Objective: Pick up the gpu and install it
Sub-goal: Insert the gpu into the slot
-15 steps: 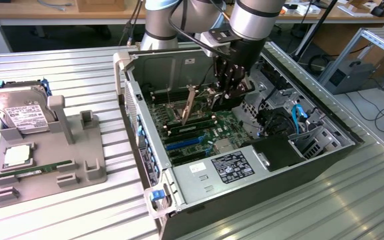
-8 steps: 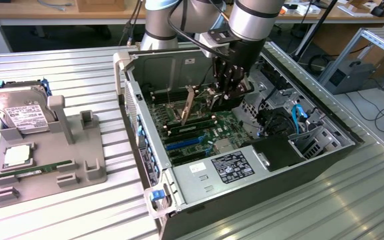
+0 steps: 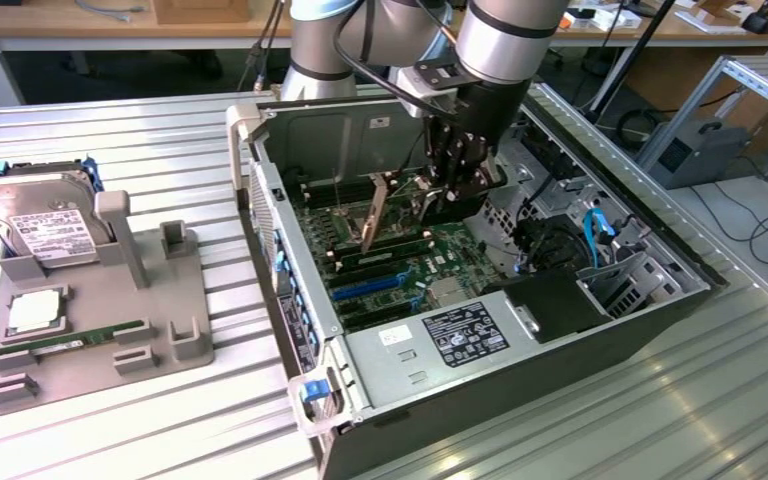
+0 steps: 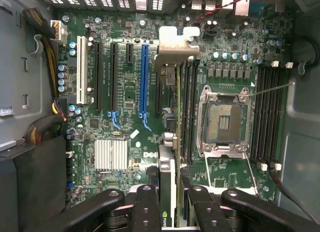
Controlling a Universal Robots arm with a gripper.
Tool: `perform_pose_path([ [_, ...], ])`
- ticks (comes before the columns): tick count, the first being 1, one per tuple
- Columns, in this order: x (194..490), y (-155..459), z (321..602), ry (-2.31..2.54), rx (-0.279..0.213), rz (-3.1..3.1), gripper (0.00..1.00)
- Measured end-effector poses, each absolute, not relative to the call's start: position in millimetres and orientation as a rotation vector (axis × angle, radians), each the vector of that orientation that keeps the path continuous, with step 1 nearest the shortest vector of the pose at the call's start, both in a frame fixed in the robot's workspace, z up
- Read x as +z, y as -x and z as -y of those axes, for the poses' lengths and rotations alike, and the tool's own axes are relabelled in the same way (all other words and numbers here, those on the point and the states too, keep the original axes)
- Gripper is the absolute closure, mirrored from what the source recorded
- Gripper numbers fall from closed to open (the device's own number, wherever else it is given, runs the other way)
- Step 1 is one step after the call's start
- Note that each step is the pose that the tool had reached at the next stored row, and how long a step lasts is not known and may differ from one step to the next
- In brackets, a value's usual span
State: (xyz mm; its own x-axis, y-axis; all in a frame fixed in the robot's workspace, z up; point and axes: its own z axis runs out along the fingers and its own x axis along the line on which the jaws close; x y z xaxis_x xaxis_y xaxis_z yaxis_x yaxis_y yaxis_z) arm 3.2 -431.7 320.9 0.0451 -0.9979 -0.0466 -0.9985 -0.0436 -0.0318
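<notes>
The gpu [image 3: 373, 212] stands on edge inside the open computer case [image 3: 291, 300], its olive-brown face showing, over the green motherboard [image 3: 411, 262]. My gripper [image 3: 448, 195] reaches down into the case and is shut on the card. In the wrist view the gpu [image 4: 176, 122] appears edge-on between my fingers [image 4: 145, 207], with its silvery bracket [image 4: 176, 44] at the far end. The card runs along a black slot [image 4: 159, 92] between the blue slot [image 4: 144, 77] and the memory slots [image 4: 189, 107]. I cannot tell whether its lower edge touches the slot.
A grey holder [image 3: 91, 330] lies at the exterior view's left with a hard drive [image 3: 44, 225], a RAM stick [image 3: 71, 340] and a silver chip [image 3: 35, 310]. Inside the case are the processor socket [image 4: 222, 119], a heatsink [image 4: 111, 154], cables [image 3: 595, 232] and the case walls.
</notes>
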Motion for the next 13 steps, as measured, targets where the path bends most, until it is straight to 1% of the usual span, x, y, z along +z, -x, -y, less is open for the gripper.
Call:
perform_pose_path([
  [13,320.0,-1.6,433.9,2.230,0.018,-2.133,0.73],
])
